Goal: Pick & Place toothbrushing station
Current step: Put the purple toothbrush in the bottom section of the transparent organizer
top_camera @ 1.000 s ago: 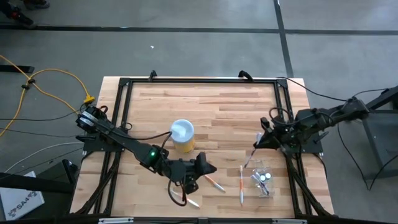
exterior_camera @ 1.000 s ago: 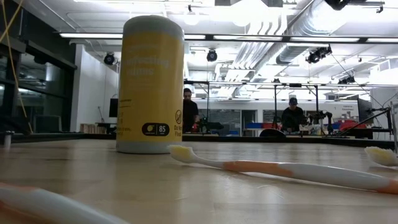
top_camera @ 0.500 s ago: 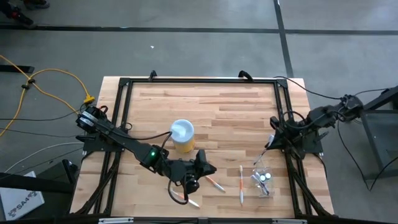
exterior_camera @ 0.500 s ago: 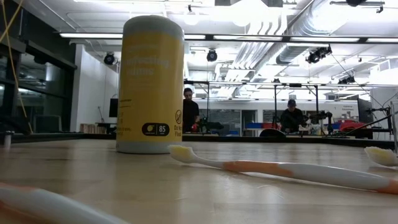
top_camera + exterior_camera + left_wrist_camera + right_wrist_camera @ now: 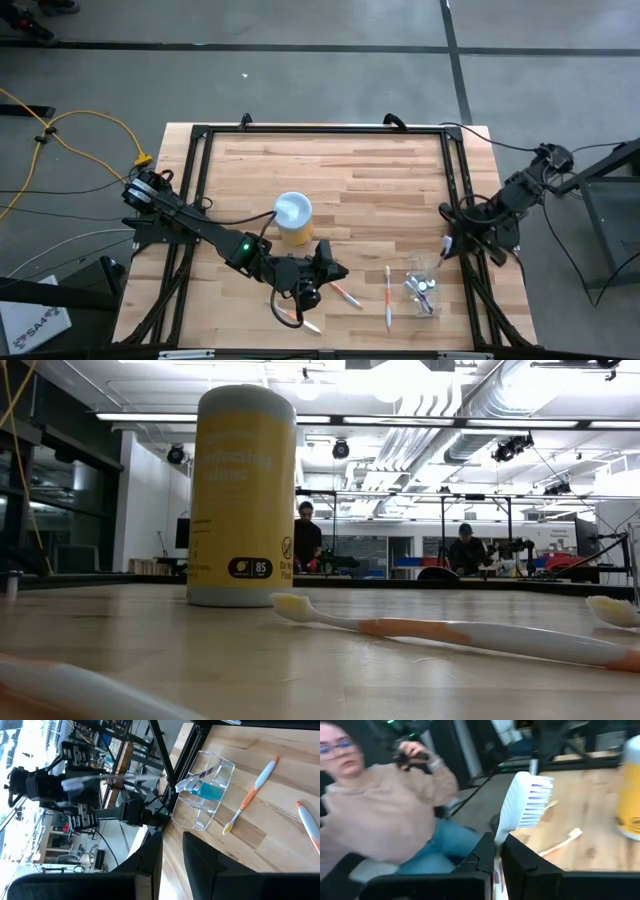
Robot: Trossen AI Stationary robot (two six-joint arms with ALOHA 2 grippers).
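right claw point(image 5: 496, 851) | gripping white toothbrush point(image 5: 522, 802) | beside clear holder point(image 5: 422, 284)

Robotics lab: workbenches point(image 5: 480, 565), exposed ducts point(image 5: 450, 420).

floor point(image 5: 300, 80): grey concrete | ceiling point(image 5: 420, 400): white ducts (strip lights lit) | rear: workbenches point(image 5: 450, 565)

Holder cup point(image 5: 422, 287) near the table's point(image 5: 380, 180) right front corner, orange toothbrush point(image 5: 388, 296) just left of it
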